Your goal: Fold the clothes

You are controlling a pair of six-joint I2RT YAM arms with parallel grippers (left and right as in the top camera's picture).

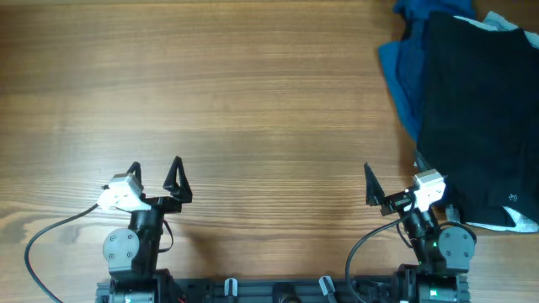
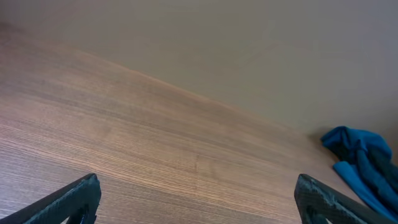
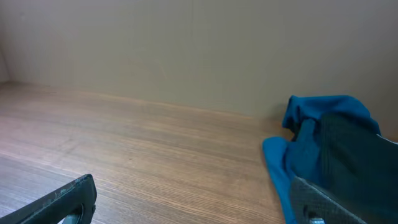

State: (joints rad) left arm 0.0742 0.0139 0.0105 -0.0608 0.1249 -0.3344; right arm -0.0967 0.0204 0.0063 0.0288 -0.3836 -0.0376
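Item: my left gripper (image 1: 155, 165), jaws stood wide apart, holding nothing, well above the wooden table (image 1: 253, 84) at its near edge.
Item: my right gripper (image 1: 392, 168), jaws likewise apart, holding nothing.
Item: black shorts (image 1: 480, 118), lay at the table's right side, close beside my right gripper, spread over a royal-blue garment (image 1: 400, 67).

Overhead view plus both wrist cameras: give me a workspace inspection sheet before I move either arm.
Surface: wooden table, plain wood grain.
Job's things: black shorts at the far right, partly out of frame, not yet folded.
Clutter: royal-blue garment under the shorts, sticking out to their left; pale fabric at the top right corner.
Grippers: left gripper and right gripper near the front edge, jaws open, holding nothing.
Cables: black cable loops beside the left base; second cable beside the right.
Surroundings: beige wall.
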